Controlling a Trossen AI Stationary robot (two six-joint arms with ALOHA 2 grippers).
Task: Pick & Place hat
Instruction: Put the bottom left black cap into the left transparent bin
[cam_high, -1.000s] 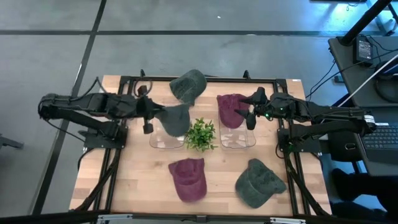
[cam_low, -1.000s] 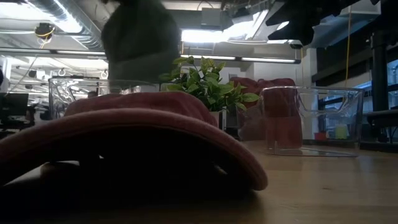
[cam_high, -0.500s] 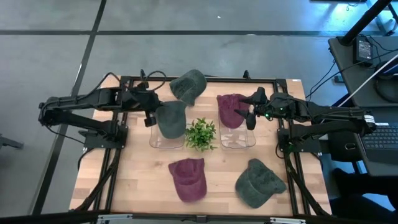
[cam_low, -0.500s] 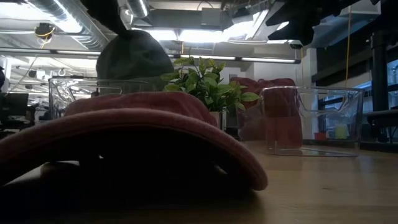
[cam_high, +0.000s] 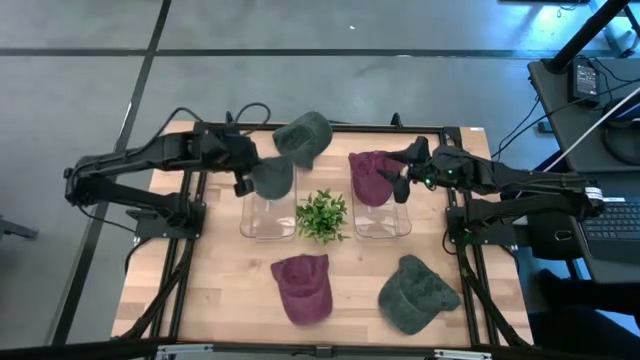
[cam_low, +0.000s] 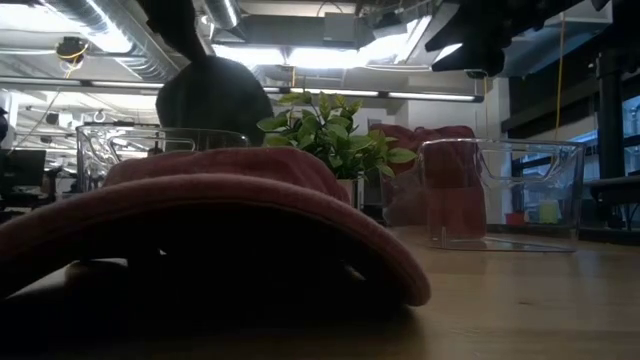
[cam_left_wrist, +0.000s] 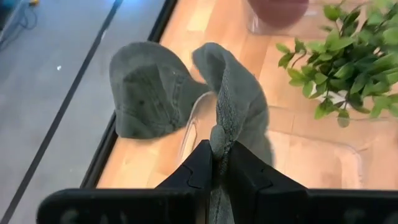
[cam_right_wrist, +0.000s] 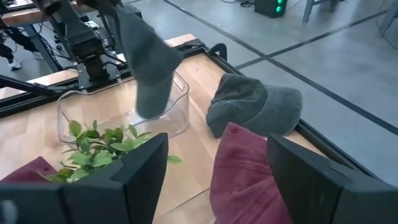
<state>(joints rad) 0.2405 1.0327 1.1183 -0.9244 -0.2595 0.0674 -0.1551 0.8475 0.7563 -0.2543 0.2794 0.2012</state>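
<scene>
We see left claw (cam_left_wrist: 214, 163) clenched on grey hat (cam_high: 272, 177), now nearer tabletop's far edge over left bin (cam_high: 268, 215); right claw (cam_high: 400, 177) released above right bin (cam_high: 381, 222).

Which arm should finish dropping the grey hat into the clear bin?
Left. The left gripper is shut on the grey hat, which hangs over the left bin. The right gripper is open above the other bin.
</scene>
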